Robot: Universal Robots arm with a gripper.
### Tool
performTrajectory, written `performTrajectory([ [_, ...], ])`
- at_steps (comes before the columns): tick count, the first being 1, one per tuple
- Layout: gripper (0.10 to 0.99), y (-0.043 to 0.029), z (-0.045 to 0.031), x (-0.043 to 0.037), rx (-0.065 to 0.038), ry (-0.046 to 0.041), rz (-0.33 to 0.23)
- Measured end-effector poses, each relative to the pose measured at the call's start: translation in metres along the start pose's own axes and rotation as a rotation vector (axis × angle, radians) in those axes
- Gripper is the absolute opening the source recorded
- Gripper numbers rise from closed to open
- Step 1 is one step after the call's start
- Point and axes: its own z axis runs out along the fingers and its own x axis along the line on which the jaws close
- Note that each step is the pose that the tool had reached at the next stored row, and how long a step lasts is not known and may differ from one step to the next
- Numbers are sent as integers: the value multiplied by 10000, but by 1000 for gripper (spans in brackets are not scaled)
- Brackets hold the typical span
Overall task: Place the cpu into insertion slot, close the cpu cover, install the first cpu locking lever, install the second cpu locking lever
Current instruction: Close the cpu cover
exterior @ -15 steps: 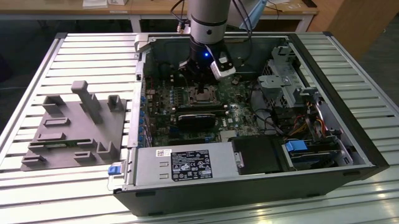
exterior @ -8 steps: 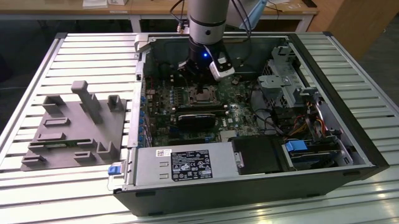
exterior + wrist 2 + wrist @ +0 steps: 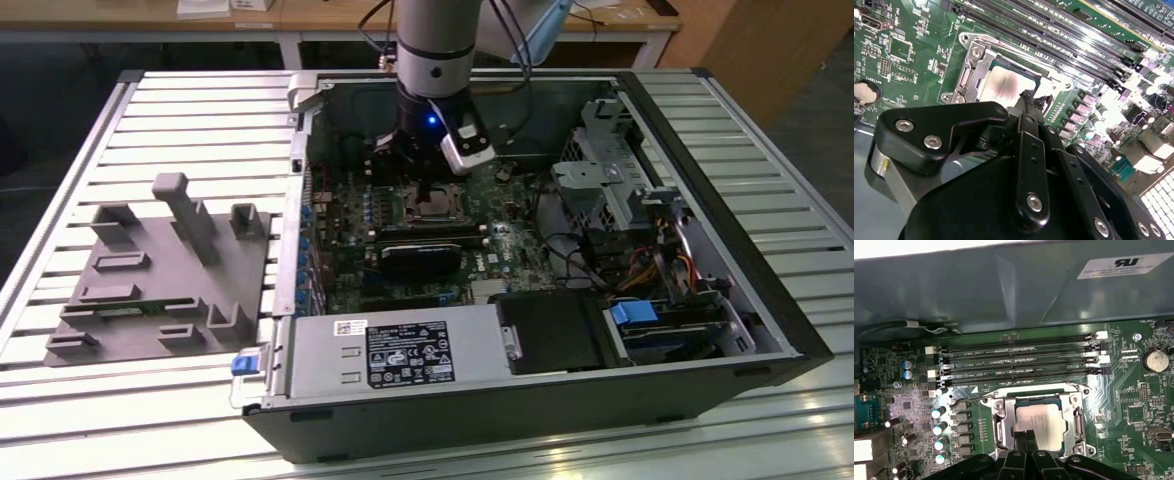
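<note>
While the cpu [image 3: 1044, 420] lies flat in the insertion slot [image 3: 999, 412] under the lowered cpu cover [image 3: 1076, 425], the gripper [image 3: 1026, 439] is recorded with fingers pressed together, nothing discernible between them, tips at the chip's edge farthest from the memory slots [image 3: 1014, 360].

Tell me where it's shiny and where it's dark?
In the second wrist view, white glare washes over the long narrow black memory slots, and a dark patch crosses the flat square silver-grey cpu; in the exterior view, the slatted silver metal table gleams with reflections; in the first wrist view, the cpu looks pale.
</note>
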Motion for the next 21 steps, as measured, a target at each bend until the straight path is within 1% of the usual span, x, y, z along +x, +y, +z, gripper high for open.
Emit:
performTrajectory([
  [9,106,-3,23,26,-24,2,0],
  [14,106,-8,53,59,-24,2,0],
  [21,106,-11,91,84,-22,3,0],
])
